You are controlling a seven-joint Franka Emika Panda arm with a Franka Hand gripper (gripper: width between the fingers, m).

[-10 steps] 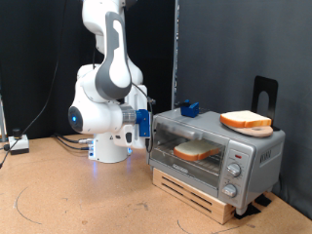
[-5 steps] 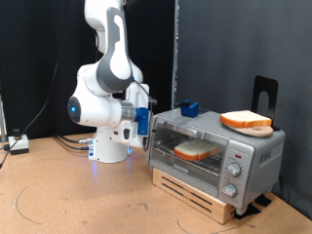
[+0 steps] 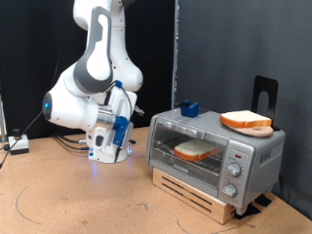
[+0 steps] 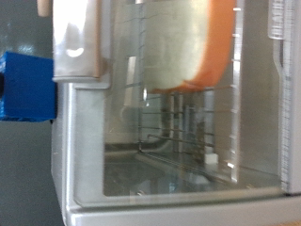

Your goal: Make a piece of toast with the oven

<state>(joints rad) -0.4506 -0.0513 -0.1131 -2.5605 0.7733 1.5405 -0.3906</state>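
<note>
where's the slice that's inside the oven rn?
In the exterior view the bread slice lies on the rack behind the glass door of the oven, near the door's middle, below and left of a second slice on the oven's top.

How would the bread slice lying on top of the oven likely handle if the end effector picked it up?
The bread slice looks thick and flat, so it probably holds its shape rather than flopping. Lying loose on a round plate on the oven roof, it likely slides when nudged. Its pale face suggests a soft crumb that may dent under a hard squeeze. It seems light for its size.

Two bread slices — one inside (image 3: 198,150), one on top (image 3: 246,121) — one oven (image 3: 214,156), two knobs (image 3: 232,171), one blue block (image 3: 188,108).
</note>
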